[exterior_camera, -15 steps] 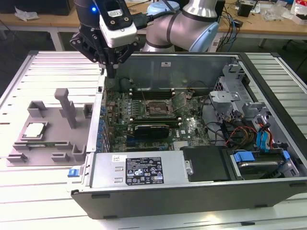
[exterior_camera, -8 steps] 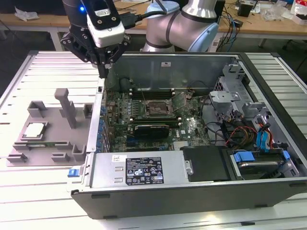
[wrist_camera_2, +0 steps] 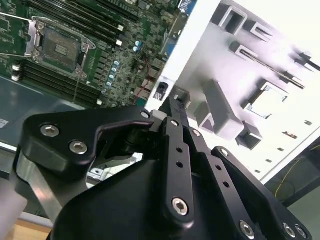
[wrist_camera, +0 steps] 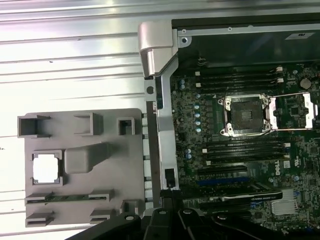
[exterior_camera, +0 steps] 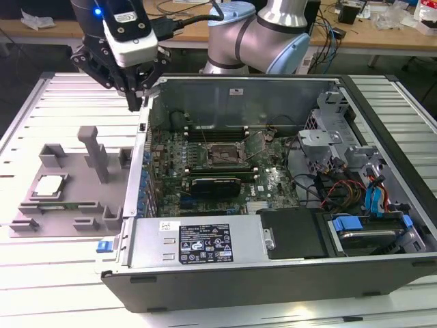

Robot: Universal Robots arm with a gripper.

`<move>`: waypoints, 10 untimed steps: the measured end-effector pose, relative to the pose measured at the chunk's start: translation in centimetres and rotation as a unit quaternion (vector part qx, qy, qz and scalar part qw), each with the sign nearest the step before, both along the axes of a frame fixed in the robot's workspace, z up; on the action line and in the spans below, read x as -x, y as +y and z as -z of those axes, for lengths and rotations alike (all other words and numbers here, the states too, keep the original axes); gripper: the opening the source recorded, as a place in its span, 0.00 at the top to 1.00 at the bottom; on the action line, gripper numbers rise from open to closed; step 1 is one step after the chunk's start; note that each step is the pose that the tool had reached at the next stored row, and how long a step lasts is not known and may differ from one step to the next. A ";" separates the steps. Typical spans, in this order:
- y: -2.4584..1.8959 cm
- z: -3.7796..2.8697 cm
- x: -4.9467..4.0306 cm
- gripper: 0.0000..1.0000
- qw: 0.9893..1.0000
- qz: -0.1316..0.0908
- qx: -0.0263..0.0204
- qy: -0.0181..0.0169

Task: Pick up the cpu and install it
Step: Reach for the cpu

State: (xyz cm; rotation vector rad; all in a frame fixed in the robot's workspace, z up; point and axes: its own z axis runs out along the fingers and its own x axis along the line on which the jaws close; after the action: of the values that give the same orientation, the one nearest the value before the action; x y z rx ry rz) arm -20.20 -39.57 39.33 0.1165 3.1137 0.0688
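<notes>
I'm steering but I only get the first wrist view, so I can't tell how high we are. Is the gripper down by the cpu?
Observer: No. In the exterior view the gripper hangs above the computer case's wall, apart from the cpu.
Operator: Is the grey post beside it tall?
Observer: Yes, it stands upright on the grey tray, higher than the cpu.
Operator: What's past the socket?
Observer: Blue cables, at the exterior view's right.
</notes>
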 end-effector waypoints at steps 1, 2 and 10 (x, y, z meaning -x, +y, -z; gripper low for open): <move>0.02 0.00 0.42 0.89 1.000 0.000 0.000 0.000; 0.04 0.00 0.95 0.89 1.000 0.000 0.000 0.000; 0.11 0.00 2.96 0.89 1.000 0.000 0.000 0.000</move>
State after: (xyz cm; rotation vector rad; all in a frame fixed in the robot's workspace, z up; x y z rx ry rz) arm -23.16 -39.46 39.33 0.1166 3.1136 0.0688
